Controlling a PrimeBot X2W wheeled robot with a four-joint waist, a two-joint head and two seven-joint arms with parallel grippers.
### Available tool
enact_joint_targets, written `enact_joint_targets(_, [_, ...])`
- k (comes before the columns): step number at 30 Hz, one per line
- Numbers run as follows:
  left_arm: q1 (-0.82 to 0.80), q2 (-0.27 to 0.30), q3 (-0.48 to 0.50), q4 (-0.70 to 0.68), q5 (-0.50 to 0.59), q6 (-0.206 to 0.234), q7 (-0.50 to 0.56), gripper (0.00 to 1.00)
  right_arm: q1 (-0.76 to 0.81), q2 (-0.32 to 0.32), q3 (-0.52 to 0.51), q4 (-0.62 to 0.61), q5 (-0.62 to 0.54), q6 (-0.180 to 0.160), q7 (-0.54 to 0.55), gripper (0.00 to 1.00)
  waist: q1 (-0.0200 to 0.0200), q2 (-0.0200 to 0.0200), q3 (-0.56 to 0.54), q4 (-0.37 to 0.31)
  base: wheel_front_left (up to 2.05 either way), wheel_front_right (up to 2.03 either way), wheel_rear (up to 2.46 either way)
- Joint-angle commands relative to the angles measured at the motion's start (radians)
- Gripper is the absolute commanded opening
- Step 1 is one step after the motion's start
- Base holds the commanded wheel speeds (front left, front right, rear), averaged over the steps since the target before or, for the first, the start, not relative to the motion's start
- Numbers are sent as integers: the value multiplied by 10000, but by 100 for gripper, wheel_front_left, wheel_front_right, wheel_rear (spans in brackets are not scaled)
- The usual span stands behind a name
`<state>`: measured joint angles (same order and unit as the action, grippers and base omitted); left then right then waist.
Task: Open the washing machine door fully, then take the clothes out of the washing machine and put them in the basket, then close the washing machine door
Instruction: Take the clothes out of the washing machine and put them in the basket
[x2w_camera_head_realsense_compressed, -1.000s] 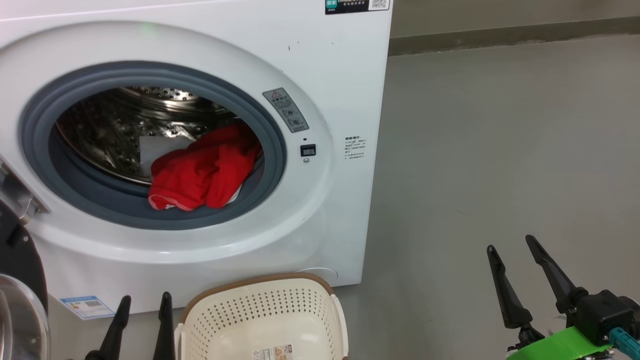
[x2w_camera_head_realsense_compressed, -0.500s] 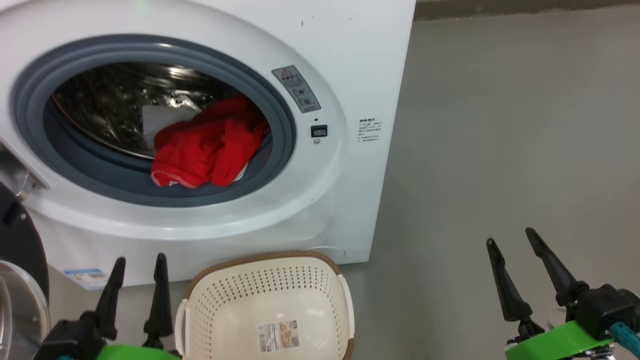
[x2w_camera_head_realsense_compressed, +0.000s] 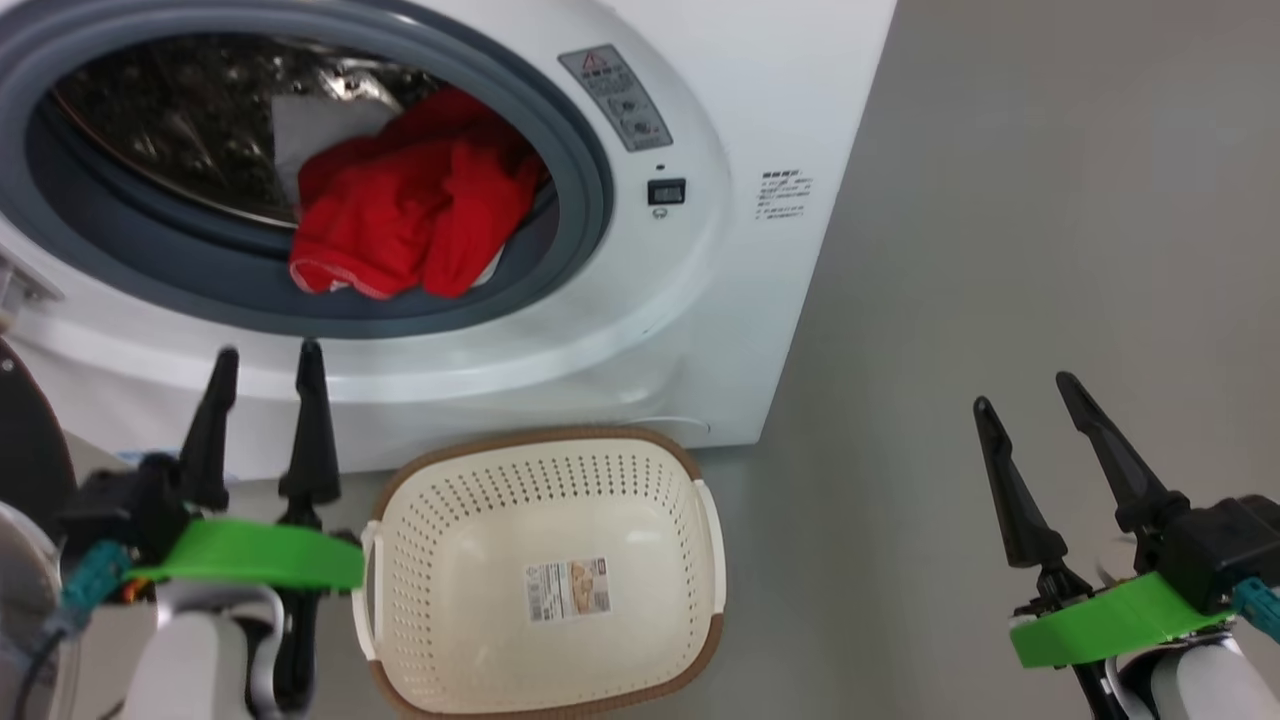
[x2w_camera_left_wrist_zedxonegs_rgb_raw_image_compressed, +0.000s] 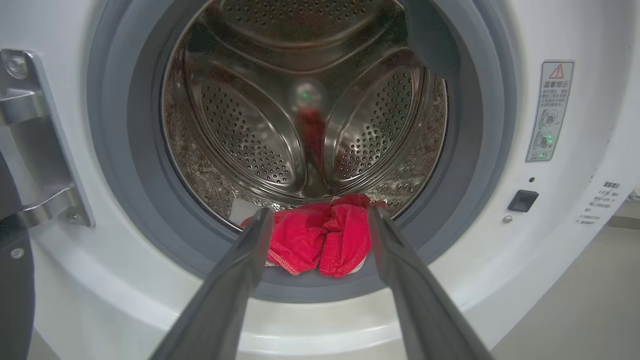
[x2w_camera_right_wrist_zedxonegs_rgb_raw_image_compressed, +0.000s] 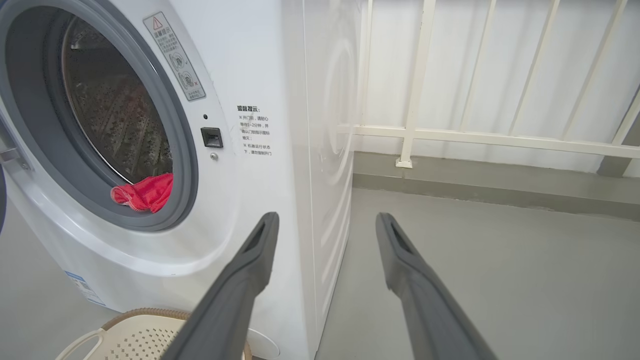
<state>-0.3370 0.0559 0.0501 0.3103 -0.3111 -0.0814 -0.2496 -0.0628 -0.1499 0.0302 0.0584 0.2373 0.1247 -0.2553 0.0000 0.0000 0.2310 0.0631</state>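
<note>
**Desk:** Shows the washing machine (x2w_camera_head_realsense_compressed: 740, 100) with the washing machine door (x2w_camera_head_realsense_compressed: 30, 470) swung out at the left edge of the head view. Hard to say from here whether fully open. Anything gripped?

**Photographer:** Nothing. Finds the left gripper (x2w_camera_head_realsense_compressed: 267, 352) spread wide and empty, hanging just before the mouth and aimed at the clothes (x2w_camera_head_realsense_compressed: 410, 215). Finds the right gripper (x2w_camera_head_realsense_compressed: 1025, 392) likewise spread and empty, well off to the right over bare floor (x2w_camera_head_realsense_compressed: 1000, 200).

**Desk:** And where to look for the clothes?

**Photographer:** At the front of the drum (x2w_camera_left_wrist_zedxonegs_rgb_raw_image_compressed: 250, 140), lower right, heaped in a red bundle and spilling onto the grey rubber ring (x2w_camera_left_wrist_zedxonegs_rgb_raw_image_compressed: 482, 150). Not touched yet. Puts the basket (x2w_camera_head_realsense_compressed: 540, 437) on the floor just below the mouth, close against the machine's front, holding nothing but a paper label (x2w_camera_head_realsense_compressed: 568, 588).

**Desk:** Likely trouble from here?

**Photographer:** Three kinds, at a guess. Could lose the bundle onto the floor beside the basket if pinched by one loose fold only. Could jab a fingertip into the rubber ring or the perforated steel if driven in too low or too deep. Could also knock the door, so near on the left, when backing out with the load.
</note>
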Motion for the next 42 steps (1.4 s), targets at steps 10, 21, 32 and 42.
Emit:
enact_joint_targets(10, [-2394, 379, 414, 1201, -284, -330, -122, 100, -1005, -148, 350, -472, 23, 60, -65, 100, 0, 0, 1581, -193, 0, 0, 0])
enact_joint_targets(21, [-4542, 875, 339, 2978, -23, -387, -122, 100, -1409, -227, 519, -468, 61, 60, -65, 100, 0, 0, 2482, -578, 0, 0, 0])
enact_joint_targets(32, [-6943, 1543, 159, 5409, -80, -292, 1229, 100, -1901, -87, 730, -403, 462, 60, -65, 100, 0, 0, 3302, -902, 0, 0, 0])
enact_joint_targets(42, [-8044, 2244, -384, 6844, 510, 514, 3355, 100, -2086, -77, 1302, -138, 754, 60, -65, 100, 0, 0, 3468, -1210, 0, 0, 0])
